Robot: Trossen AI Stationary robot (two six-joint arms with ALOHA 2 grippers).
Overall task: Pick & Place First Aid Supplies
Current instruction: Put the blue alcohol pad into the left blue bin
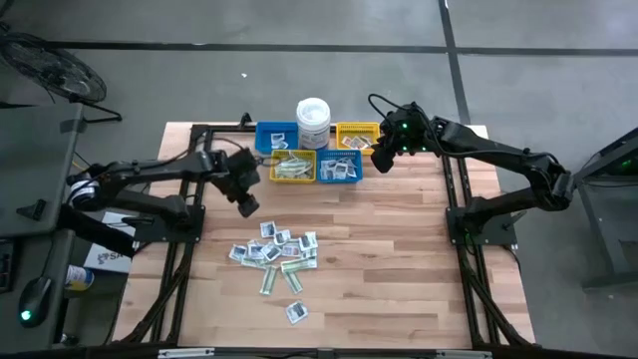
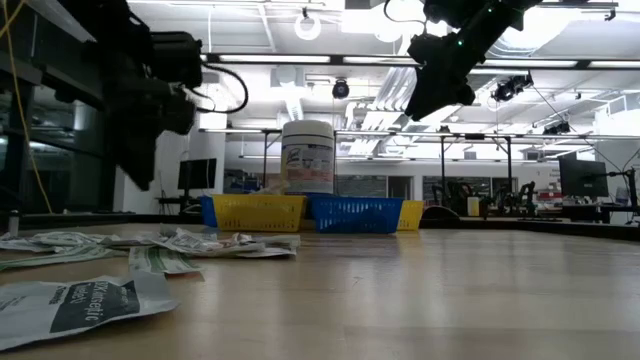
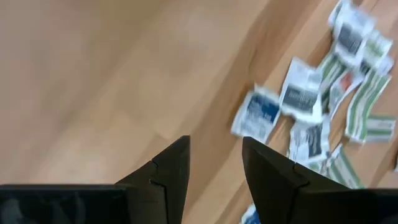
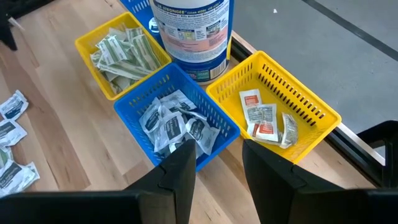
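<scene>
A wooden table (image 1: 399, 259) carries a loose heap of first aid supplies (image 1: 274, 251) near its middle; bins (image 1: 309, 152) and a white tub (image 1: 313, 122) stand along its far edge.

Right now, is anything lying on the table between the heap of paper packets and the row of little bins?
No. In the high view only bare wood separates the packets from the bins.

Left hand (image 1: 247, 206) raised, fingers apart, apparently empty; right hand (image 1: 381, 163) likewise
</scene>
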